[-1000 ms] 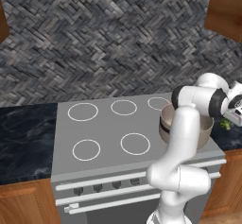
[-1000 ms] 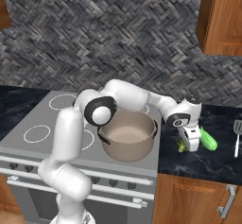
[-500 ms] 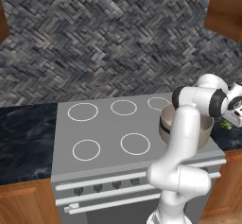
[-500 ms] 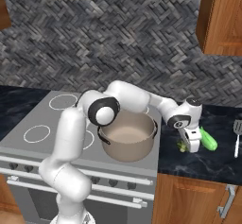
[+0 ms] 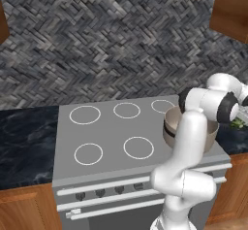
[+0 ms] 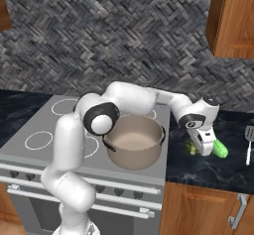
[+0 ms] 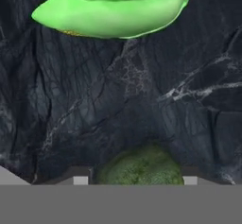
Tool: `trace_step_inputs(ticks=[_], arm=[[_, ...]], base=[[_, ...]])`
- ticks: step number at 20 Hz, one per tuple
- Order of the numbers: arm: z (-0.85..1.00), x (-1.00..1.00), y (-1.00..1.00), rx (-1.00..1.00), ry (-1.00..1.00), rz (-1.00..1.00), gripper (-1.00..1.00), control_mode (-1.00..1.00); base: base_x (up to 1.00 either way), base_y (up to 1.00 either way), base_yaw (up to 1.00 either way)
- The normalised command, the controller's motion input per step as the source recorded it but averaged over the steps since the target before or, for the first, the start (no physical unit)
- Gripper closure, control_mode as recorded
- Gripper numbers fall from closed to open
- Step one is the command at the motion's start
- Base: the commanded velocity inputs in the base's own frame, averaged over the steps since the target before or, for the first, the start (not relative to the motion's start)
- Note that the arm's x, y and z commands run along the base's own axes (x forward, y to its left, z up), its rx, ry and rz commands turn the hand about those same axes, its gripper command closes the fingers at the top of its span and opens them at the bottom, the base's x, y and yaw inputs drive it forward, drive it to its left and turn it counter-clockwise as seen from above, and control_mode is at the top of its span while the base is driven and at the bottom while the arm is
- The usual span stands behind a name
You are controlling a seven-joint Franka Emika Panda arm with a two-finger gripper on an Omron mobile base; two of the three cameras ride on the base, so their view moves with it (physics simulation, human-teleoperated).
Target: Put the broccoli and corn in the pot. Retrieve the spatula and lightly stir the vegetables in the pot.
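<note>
Right of the pot (image 6: 134,147), arm outstretched, gripper (image 6: 202,147) angled down, fingers wide astride the broccoli (image 7: 141,166).

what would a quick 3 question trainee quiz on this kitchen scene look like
1. True or false: the pot already holds vegetables.
2. Where does the spatula lie?
A. inside the pot
B. on the dark counter, right of the stove
C. on a front burner
3. Fill in: in the hand view, the dull green lump at the bottom edge sits between the gripper ____.

Key
1. False: the pot's inside looks bare.
2. B.
3. Fingertips. The bright green piece lies further off on the counter.
</note>
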Motion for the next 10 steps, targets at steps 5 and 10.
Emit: trace_step_inputs(ticks=[5, 10], arm=[[0.88, -0.26, 0.56, -0.03, -0.12, 0.02, 1.00, -1.00], [0.87, -0.14, 0.58, -0.08, -0.11, 0.01, 1.00, -1.00]], base=[[0.00, 0.00, 0.00], [0.00, 0.00, 0.00]])
